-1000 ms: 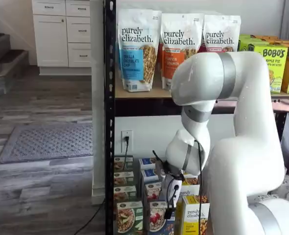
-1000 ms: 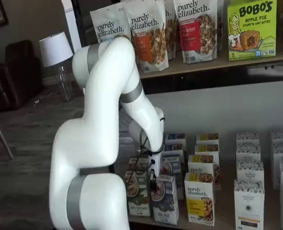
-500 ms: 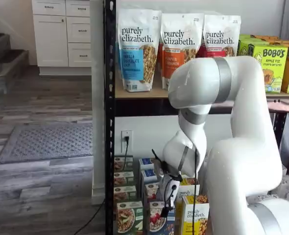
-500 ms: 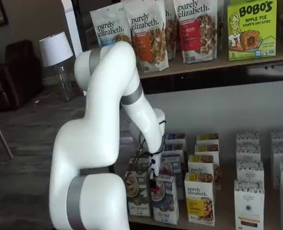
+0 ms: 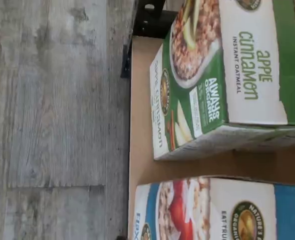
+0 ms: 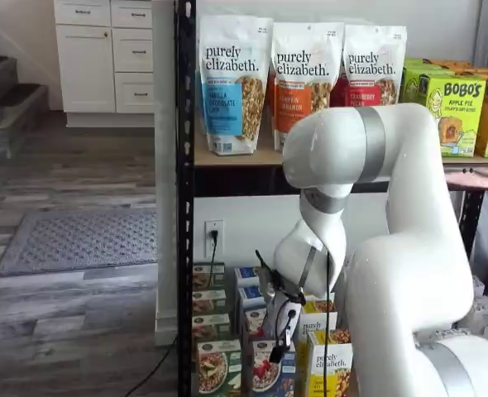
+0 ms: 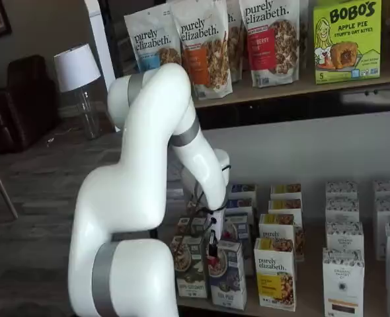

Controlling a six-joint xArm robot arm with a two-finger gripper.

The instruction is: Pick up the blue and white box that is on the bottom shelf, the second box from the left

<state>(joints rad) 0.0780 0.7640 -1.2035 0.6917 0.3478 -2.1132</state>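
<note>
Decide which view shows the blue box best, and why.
A shelf view: the blue box stands whole at the front of its row. The wrist view cuts it off at the edge; in the other shelf view it is half cropped.

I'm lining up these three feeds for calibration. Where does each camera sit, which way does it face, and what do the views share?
Wrist view: on the arm's wrist, looking down at the blue and white cereal carton and green-and-white apple cinnamon carton; no robot parts.
Shelf view: front of the rack; white arm, pincer.
Shelf view: angled front; arm, pincer.
Shared: both cartons.
</note>
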